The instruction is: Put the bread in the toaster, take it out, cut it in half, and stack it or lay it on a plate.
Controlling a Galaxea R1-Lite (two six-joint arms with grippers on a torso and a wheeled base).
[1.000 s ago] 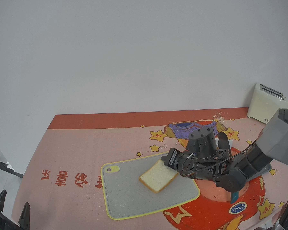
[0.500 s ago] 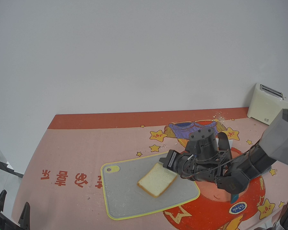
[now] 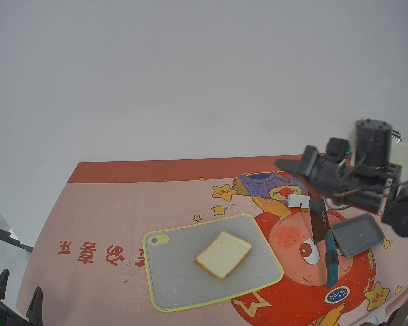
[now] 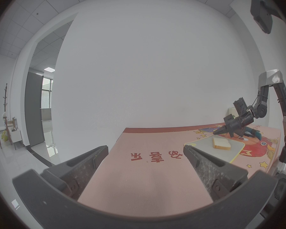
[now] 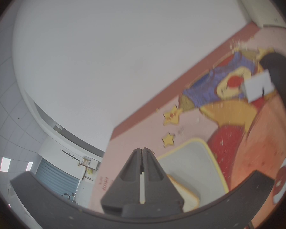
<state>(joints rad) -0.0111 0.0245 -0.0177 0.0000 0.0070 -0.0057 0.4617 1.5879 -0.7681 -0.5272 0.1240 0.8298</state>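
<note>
Bread slice [image 4: 221, 142] laid on the cutting board [image 4: 202, 147], right gripper [image 4: 216, 132] held closed just beyond the board, left gripper [image 4: 144, 150] spread wide, well apart from the board.

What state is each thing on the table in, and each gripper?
bread: whole, uncut, flat on the cutting board.
cutting board: flat on the table, bearing the bread.
knife: lying on the table, not held.
grey tray: empty.
toaster: upright; slots cannot be judged.
right gripper: shut, empty, above the table.
left gripper: open, empty.
</note>
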